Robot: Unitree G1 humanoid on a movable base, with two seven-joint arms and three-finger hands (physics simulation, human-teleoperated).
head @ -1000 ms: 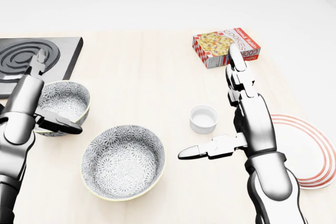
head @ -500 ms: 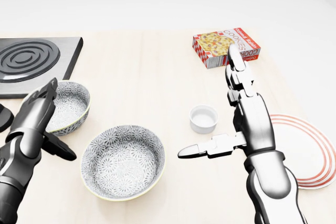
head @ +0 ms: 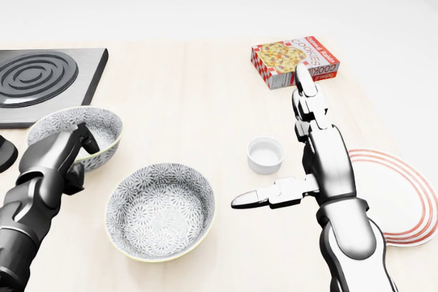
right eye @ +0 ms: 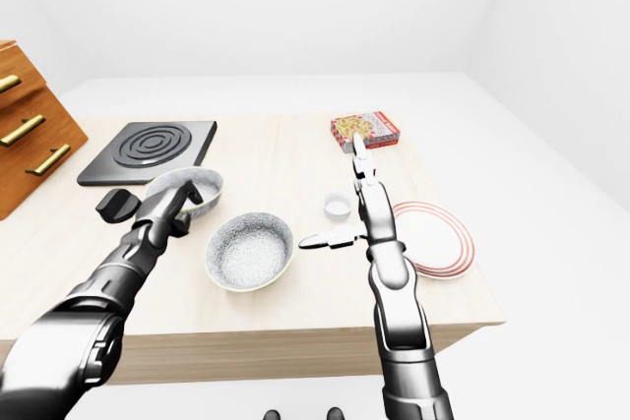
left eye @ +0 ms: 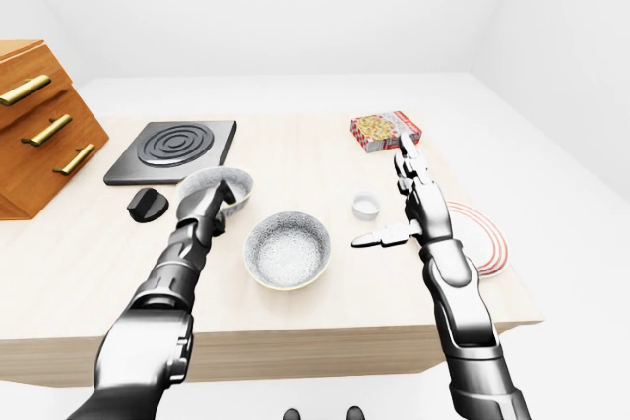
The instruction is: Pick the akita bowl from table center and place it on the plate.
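A large grey-patterned bowl (head: 161,210) sits at the table's centre, with no hand touching it. A smaller bowl (head: 72,126) of the same pattern is at the left of the head view, tilted, its near rim pinched by my left hand (head: 74,150). My right hand (head: 282,163) hovers open to the right of the large bowl, fingers pointing up the view and thumb stretched toward the bowl. The white plate (head: 405,196) with red rings lies at the right edge, partly behind my right forearm.
A small white cup (head: 265,154) stands just left of my right hand. A cookie box (head: 295,60) lies at top right. A black hob plate (head: 41,81) is at top left, with a black knob (left eye: 148,205) in front of it and a wooden drawer unit (left eye: 39,120) to the left.
My left hand drew back from the smaller bowl, then closed on its near rim; that bowl now tilts and sits slightly further right. The right hand has barely moved.
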